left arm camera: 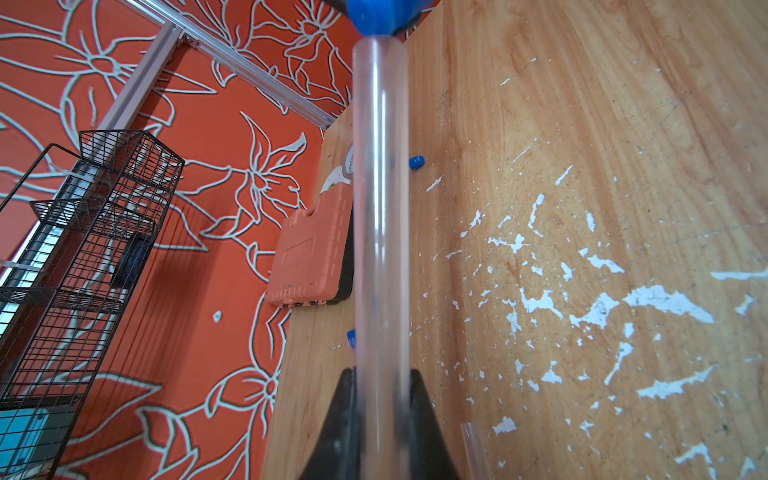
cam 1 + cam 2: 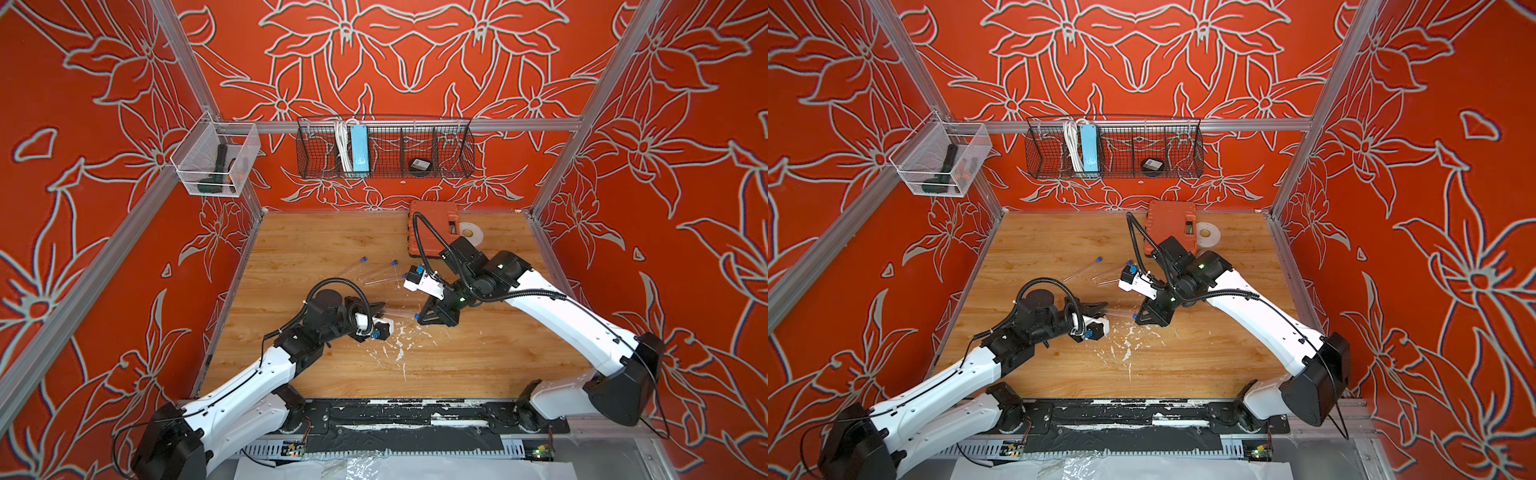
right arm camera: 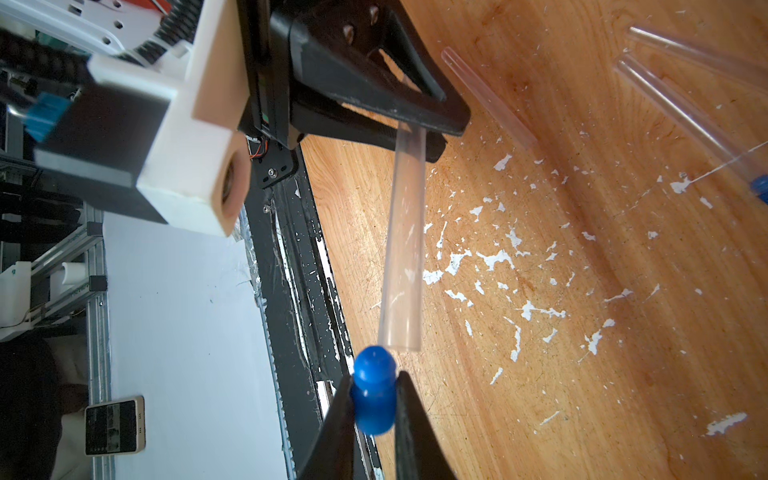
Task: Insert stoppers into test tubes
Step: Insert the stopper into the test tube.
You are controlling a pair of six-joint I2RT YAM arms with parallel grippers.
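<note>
- In both top views, the held test tube (image 2: 401,312) is seen above the wooden table (image 2: 316,365), spanning the gap between the left gripper (image 2: 384,308) and the right gripper (image 2: 419,318). Stoppered tubes (image 2: 353,268) are laid farther back.
- In the left wrist view, the left gripper (image 1: 381,376) is clamped on the held test tube (image 1: 380,208). A loose stopper (image 1: 416,162) is left on the table.
- In the right wrist view, the blue stopper (image 3: 374,392) is pinched by the right gripper (image 3: 376,384). Its tip is placed just beside the tube's open mouth and is not seen inside it.
</note>
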